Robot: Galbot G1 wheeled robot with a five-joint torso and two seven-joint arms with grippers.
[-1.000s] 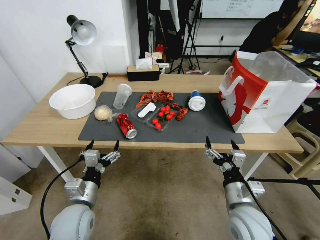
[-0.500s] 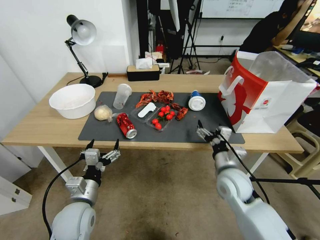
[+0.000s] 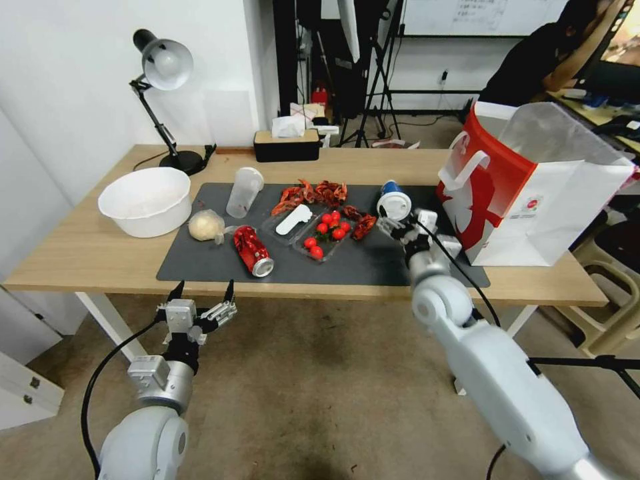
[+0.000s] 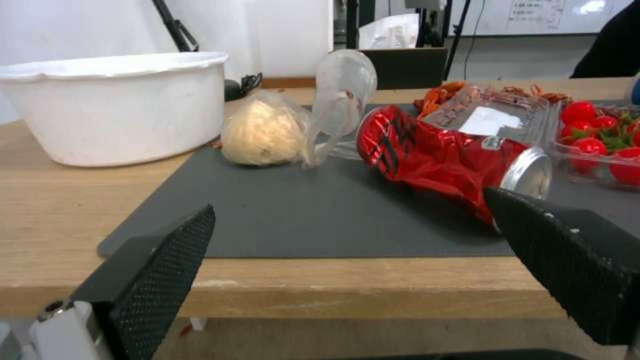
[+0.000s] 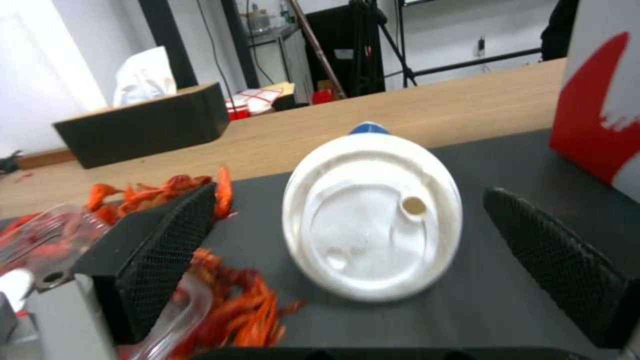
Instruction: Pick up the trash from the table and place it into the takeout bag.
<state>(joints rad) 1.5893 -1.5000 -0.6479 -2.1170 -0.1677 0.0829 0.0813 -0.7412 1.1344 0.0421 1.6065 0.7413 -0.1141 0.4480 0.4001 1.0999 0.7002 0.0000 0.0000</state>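
Reaching for the first pick, by the look of it: right pincer [image 3: 398, 225] stretched out over the dark grey mat [image 3: 373, 263] on the worktop [image 3: 80, 257], fingers spread wide, aimed squarely at the blue-and-white cup [image 5: 372, 217]. Lying on its side just ahead of the pincer, white lid turned toward it, framed between the two open fingers [image 5: 170, 232] but not yet between them and not touched. Red shellfish scraps [image 5: 230, 302] close by the pincer on its left, takeout bag [image 3: 533, 183] standing open-mouthed just off to its right. Next move, judged from this: further advance until the cup's body sits between the pads, closing across the round wall rather than the lid rim, a light cup on its side being apt to roll or slip. Left pincer [image 3: 202, 293] held low before the worktop edge, fingers apart, crushed red can [image 4: 450, 157] beyond it, idle.
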